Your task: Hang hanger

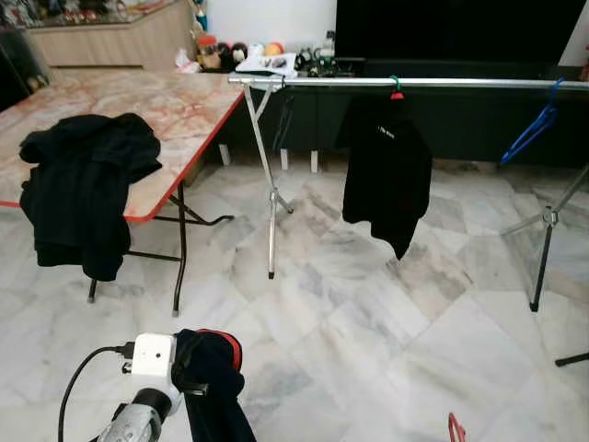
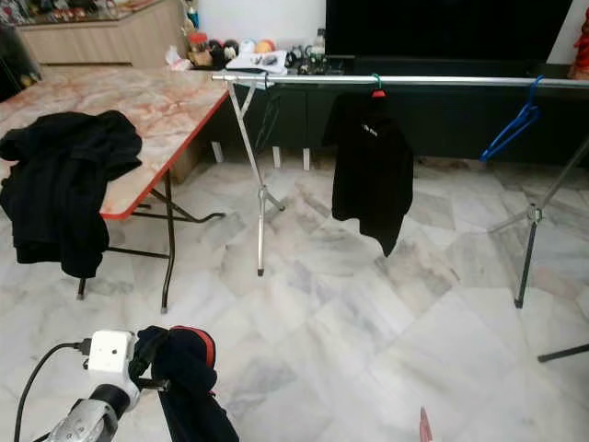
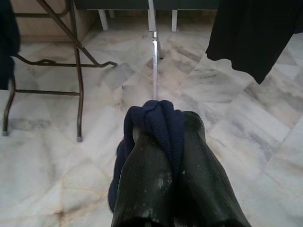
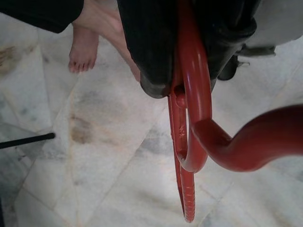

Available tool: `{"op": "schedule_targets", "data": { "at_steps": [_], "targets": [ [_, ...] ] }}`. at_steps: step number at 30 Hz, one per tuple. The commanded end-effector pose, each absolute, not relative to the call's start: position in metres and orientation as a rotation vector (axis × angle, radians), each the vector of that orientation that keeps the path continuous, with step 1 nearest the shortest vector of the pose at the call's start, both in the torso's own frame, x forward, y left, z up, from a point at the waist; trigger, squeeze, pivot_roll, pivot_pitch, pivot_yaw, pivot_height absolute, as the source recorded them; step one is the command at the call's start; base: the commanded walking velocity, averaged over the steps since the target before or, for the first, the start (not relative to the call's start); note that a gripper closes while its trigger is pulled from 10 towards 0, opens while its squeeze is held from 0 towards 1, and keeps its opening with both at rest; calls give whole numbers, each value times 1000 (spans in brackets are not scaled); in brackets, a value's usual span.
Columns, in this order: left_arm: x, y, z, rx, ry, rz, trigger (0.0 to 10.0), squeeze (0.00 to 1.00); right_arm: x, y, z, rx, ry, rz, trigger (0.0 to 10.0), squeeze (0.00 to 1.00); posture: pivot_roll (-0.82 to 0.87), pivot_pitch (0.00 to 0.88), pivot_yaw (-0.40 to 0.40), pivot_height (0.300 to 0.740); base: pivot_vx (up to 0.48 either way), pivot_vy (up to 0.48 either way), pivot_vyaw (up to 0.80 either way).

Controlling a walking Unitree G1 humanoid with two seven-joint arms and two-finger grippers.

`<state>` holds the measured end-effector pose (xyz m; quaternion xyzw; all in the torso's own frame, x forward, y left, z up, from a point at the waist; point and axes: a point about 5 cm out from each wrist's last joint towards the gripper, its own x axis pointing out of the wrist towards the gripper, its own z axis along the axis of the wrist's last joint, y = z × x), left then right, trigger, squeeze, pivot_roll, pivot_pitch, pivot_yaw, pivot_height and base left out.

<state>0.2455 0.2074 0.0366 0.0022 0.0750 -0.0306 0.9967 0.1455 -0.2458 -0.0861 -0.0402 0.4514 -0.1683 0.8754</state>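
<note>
Low at the left, my left gripper (image 1: 190, 366) is shut on a dark navy garment (image 1: 219, 391) with a red rim at its top. In the left wrist view its two black fingers (image 3: 142, 161) pinch a fold of that navy cloth (image 3: 158, 125). My right gripper (image 4: 174, 87) is shut on a red plastic hanger (image 4: 191, 109), whose hook curves below the fingers. A tip of the red hanger (image 1: 456, 428) pokes up at the bottom right. The silver clothes rail (image 1: 433, 83) runs across the room ahead, well beyond both grippers.
A black shirt (image 1: 386, 170) on a green hanger and a bare blue hanger (image 1: 529, 133) hang from the rail. A folding table (image 1: 184, 101) on the left carries black clothes (image 1: 83, 184). The rack's legs (image 1: 269, 203) stand on marble floor. A person's bare foot (image 4: 83, 47) is near my right gripper.
</note>
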Motion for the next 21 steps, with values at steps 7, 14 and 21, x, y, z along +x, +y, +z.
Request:
{"op": "schedule_targets", "data": {
  "at_steps": [7, 14, 21],
  "targets": [
    [246, 223, 50, 15, 118, -12, 10000, 0, 135, -245, -90, -83, 961, -304, 10000, 0, 73, 38, 87, 740, 0, 0, 0],
    [247, 222, 51, 11, 122, -13, 10000, 0, 141, -235, -91, -50, 950, -278, 10000, 0, 81, 59, 89, 740, 0, 0, 0],
    [251, 222, 51, -2, 117, 3, 10000, 0, 145, -230, -90, -52, 946, -258, 10000, 0, 84, 27, 77, 740, 0, 0, 0]
  ]
}}
